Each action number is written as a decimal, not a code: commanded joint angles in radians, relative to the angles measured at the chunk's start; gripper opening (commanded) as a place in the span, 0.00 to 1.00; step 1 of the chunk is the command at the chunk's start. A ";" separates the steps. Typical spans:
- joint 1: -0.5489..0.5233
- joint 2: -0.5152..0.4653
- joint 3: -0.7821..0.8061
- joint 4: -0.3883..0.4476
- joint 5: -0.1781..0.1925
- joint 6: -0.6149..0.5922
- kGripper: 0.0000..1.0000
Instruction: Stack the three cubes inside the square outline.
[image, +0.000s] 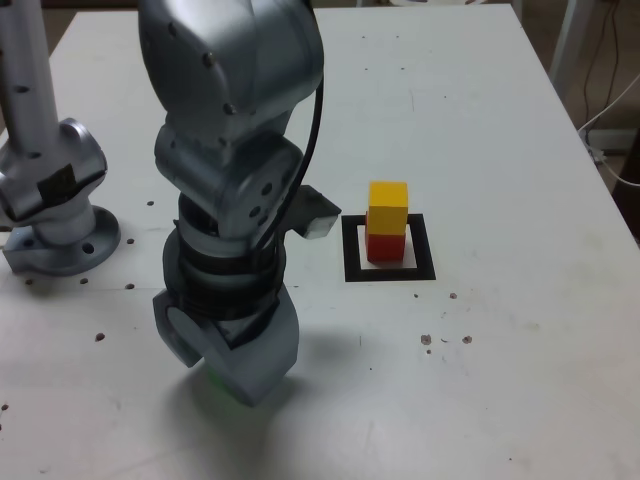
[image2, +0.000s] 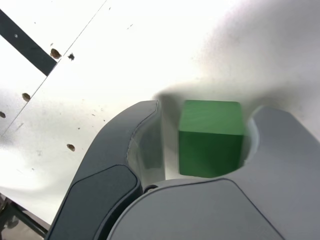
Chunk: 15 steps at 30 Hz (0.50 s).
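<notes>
The white table (image: 500, 330) extends openly around the square outline (image: 427, 262).

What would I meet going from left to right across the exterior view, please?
The robot's base, then the gripper, then the square outline with the yellow cube above the red cube inside it.

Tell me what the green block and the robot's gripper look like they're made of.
The green cube looks like painted wood or plastic: evenly coloured, matte faces with crisp edges. The gripper seems to be grey metal or hard plastic, satin-smooth, with neat seams along its curved shells.
</notes>
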 joint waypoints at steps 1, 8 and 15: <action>-0.001 -0.008 0.000 0.002 0.003 0.001 0.08; -0.001 -0.012 0.000 0.005 0.010 0.001 0.04; -0.001 -0.024 -0.015 0.060 0.034 0.001 0.03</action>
